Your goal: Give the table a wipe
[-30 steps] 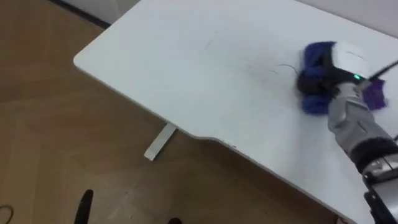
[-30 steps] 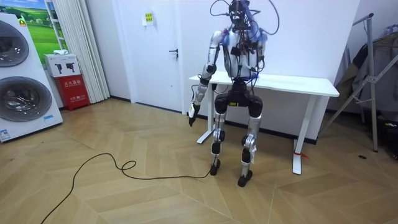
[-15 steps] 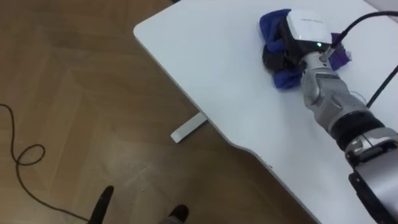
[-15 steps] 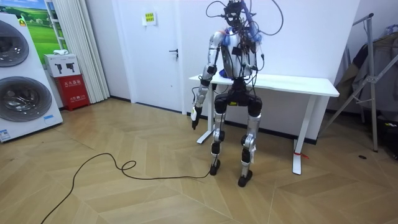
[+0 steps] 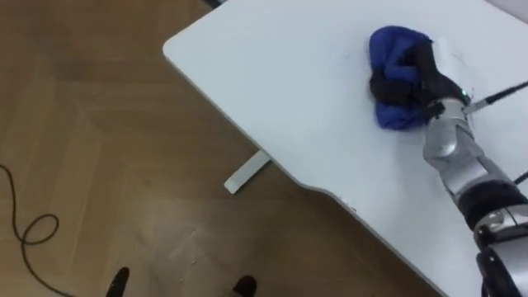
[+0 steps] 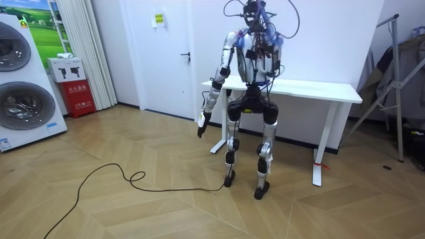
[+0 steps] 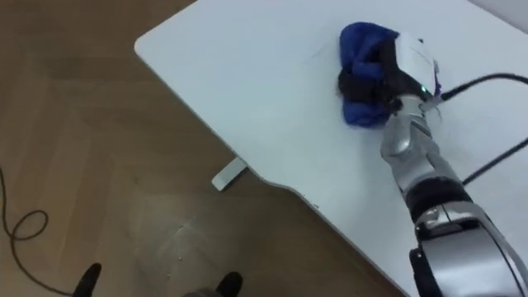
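White table [image 5: 280, 74], blue cloth [image 5: 394, 45] clutched under right hand [image 5: 425, 76]

R robot hand [image 5: 425, 78] curled, arm outstretched fwd

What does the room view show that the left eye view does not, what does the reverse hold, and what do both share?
Room view: the left hand hanging at the robot's side, two washing machines, a door. Left eye view: the right hand curled on a blue cloth. Shared: the white table and wooden floor.
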Controlling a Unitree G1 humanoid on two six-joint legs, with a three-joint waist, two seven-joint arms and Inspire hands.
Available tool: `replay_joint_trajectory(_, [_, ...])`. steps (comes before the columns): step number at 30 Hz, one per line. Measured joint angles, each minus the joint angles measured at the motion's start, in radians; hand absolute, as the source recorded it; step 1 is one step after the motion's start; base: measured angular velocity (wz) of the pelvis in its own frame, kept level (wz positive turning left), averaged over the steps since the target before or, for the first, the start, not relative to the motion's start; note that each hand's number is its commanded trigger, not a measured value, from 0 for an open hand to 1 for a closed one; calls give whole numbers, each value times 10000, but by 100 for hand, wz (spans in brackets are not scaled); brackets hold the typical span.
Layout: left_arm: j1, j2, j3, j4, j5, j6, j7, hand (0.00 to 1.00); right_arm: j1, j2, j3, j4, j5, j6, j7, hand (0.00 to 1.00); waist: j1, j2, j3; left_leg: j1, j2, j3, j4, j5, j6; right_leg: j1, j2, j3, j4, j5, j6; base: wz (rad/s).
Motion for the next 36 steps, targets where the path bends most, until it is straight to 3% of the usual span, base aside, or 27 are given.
replay_joint_trajectory(2, [184,-3,364,-261,-1,-60,178,0,635,-90,-603,21,28,-206,-235,100,-411,6,-51,182,-11,59,-36,-3,18,156,-10,64,-17,1,19,-11])
replay_joint_trajectory(5, [287,-89,640,-560,-81,-178,427,0,1593,-281,-1344,30,86,-205,-598,100,-802,29,-204,573,3,306,-155,-28,60,367,-60,338,-14,-21,63,-22])
replay_joint_trajectory(7, [332,-215,644,-749,-302,-297,559,0,2063,-303,-1629,4,147,-210,-837,100,-1041,60,-228,813,12,477,-222,-49,90,473,-102,518,-15,-43,94,-27])
replay_joint_trajectory(10, [387,-311,643,-837,-367,-439,645,0,2589,-339,-1802,3,260,-209,-954,100,-1281,62,-262,1269,51,844,-372,-105,146,666,-136,908,2,-68,138,-34])
replay_joint_trajectory(13, [618,-349,660,-1104,-410,-441,681,0,2922,-361,-1961,-76,363,-123,-923,100,-1534,44,-246,1671,61,1080,-466,-195,191,958,-161,1125,5,-76,183,-23])
replay_joint_trajectory(17, [840,-459,660,-1305,-434,-476,679,0,3129,-341,-1968,-1112,-145,534,-581,100,-1643,55,-195,1951,66,1211,-561,-266,198,1146,-172,1234,-32,-99,221,-11])
replay_joint_trajectory(20, [895,-583,630,-1183,-419,-444,650,0,3033,-348,-1523,-2053,-817,1365,-540,100,-1414,84,-172,2013,108,1410,-672,-270,200,995,-178,1427,89,-107,206,-25])
replay_joint_trajectory(22, [903,-579,632,-963,-411,-432,553,0,2422,-338,-871,-2257,-1143,1729,-374,100,-1161,85,-126,1994,200,1612,-673,-289,172,868,-133,1645,195,-93,166,-37])
replay_joint_trajectory(24, [899,-621,605,-771,-408,-386,480,0,1099,-340,319,-2258,-1699,2009,-221,100,-943,130,-48,1891,243,1682,-688,-286,160,621,-118,1681,324,-85,149,-16])
replay_joint_trajectory(27, [849,-510,609,-840,-406,-322,296,0,-113,-343,1526,-2260,-2083,2069,25,100,-415,-29,79,1798,256,1601,-685,-296,137,534,-93,1605,269,-90,133,5])
replay_joint_trajectory(30, [760,-391,578,-831,-350,-96,271,0,-596,-346,1826,-2237,-2202,2052,227,100,-58,-241,82,1483,163,1163,-601,-290,134,552,-120,1110,121,-88,134,45])
replay_joint_trajectory(34, [934,-293,546,-973,-230,183,262,0,-649,-369,1884,-1428,-2085,1958,384,100,-16,-307,65,1379,74,771,-489,-301,145,699,-148,785,136,-83,137,42])
replay_joint_trajectory(36, [929,-214,543,-972,-200,211,264,0,-114,-401,1513,-705,-1463,1776,371,100,-136,-309,66,1362,32,740,-455,-301,147,809,-178,598,115,-85,139,28])
